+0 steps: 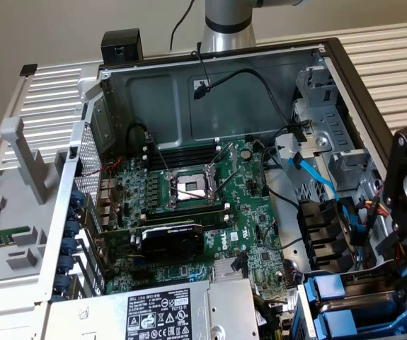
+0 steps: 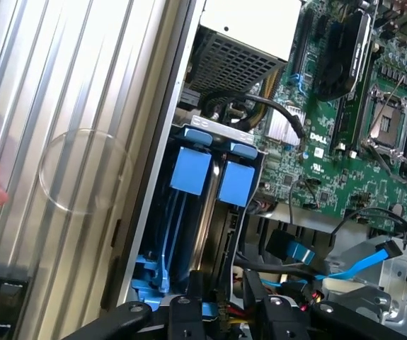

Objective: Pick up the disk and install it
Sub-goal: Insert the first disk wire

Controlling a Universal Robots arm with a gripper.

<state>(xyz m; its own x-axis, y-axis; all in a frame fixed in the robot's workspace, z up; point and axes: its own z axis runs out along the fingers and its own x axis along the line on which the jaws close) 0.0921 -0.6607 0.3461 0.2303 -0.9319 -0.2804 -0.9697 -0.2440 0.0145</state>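
Seating looks to be the step in hand: the disk (image 2: pixel 189 170) stands on edge in the drive bay (image 2: pixel 258 166), just ahead of the hand (image 2: pixel 228 306) and beside an alike blue carrier (image 2: pixel 235 185). Whether the hand is open or gripping cannot be told. Any push or pull here likely calls for staying square with the slot.

Case (image 1: pixel 330 48) open on top, blue cable (image 1: pixel 316 177) and black wires (image 2: pixel 277 106) crowding drive bay (image 1: pixel 304 315), power supply (image 1: pixel 153 312) alongside.
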